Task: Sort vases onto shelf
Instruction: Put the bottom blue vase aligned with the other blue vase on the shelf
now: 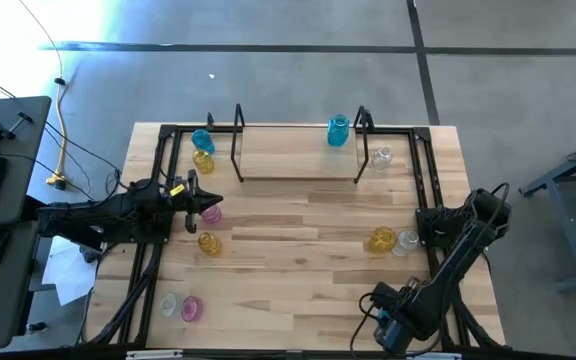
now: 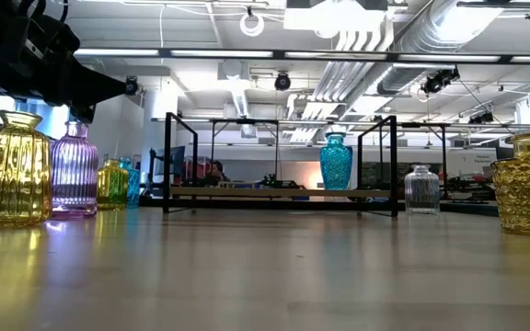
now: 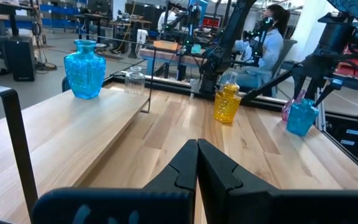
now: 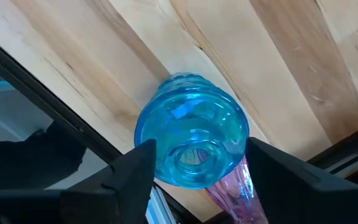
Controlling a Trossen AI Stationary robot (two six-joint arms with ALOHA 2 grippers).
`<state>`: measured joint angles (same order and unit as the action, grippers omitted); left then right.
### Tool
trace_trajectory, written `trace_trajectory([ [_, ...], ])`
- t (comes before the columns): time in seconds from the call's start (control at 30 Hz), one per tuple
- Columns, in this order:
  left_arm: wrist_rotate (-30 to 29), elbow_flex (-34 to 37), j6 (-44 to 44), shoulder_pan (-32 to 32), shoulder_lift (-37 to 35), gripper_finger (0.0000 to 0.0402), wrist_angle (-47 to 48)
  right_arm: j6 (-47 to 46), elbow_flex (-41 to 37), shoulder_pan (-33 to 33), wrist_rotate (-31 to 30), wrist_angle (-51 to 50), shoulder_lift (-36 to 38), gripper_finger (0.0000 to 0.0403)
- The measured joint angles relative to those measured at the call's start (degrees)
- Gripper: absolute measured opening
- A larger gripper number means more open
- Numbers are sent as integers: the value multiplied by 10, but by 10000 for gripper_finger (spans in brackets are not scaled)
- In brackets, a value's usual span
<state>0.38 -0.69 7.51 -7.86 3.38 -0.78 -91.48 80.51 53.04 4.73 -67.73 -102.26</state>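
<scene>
My right gripper points straight down near the table's front edge, open. Its two fingers stand on either side of a blue vase that stands upright on the table. A pink vase stands close against the blue one. The shelf lies at the far side of the table, and another blue vase stands on its right end. My left gripper is shut and level at the table's left, just above a pink vase. My right gripper comes at the blue vase from above, one finger at each side of its round body. I cannot tell whether the fingers touch the glass. The vase stands upright on the table.
A clear vase stands right of the shelf's post. Yellow and clear vases stand left of my right arm. Blue and yellow vases are far left, a yellow one mid left, clear and pink near left.
</scene>
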Motion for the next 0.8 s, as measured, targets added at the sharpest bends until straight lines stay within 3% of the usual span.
trace_trajectory([
  [0.3, 0, 0, 5, 0, 0, 0, 0, -2, 0, 0, -12, 9, 0, 171],
  [0.8, 0, 0, 9, 0, 0, 0, -1, 0, 0, 0, -12, 6, 0, 173],
])
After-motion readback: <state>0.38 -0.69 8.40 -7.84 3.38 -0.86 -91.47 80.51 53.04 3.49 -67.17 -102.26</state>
